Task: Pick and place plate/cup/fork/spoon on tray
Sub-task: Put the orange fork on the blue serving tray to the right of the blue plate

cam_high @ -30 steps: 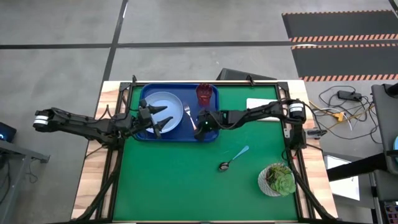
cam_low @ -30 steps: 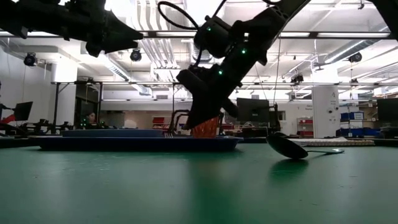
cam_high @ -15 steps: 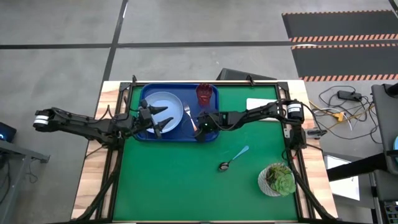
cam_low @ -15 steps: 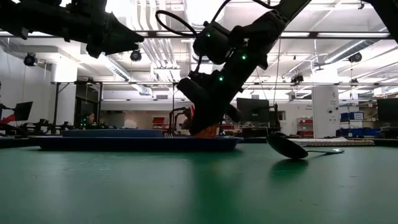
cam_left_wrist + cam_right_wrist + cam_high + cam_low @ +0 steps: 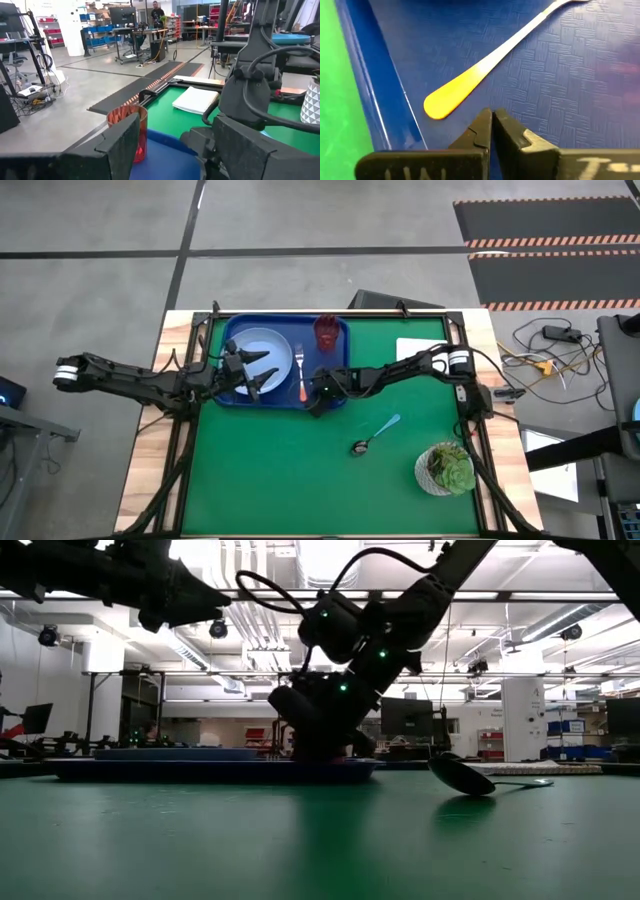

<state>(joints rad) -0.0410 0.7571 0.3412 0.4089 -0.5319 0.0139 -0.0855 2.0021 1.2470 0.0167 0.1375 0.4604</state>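
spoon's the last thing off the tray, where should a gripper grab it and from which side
Grip the spoon on its light-blue handle, coming straight down from above with the fingers across the handle. It lies flat on the green table, handle slanting up toward the far right, bowl toward the near left; the narrow handle suits a pinch better than the rounded bowl, and nothing crowds it.

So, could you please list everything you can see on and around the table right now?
tray: 1, dark blue, far left of the table
plate: 1, pale blue, in tray
fork: 1, orange handle, in tray beside plate
cup: 1, reddish, tray's far right corner
spoon: 1, blue handle, on green mat
succulent pot: 1, white, near right corner
white pad: 1, far right edge
left gripper: open, over plate
right gripper: shut, empty, by fork handle
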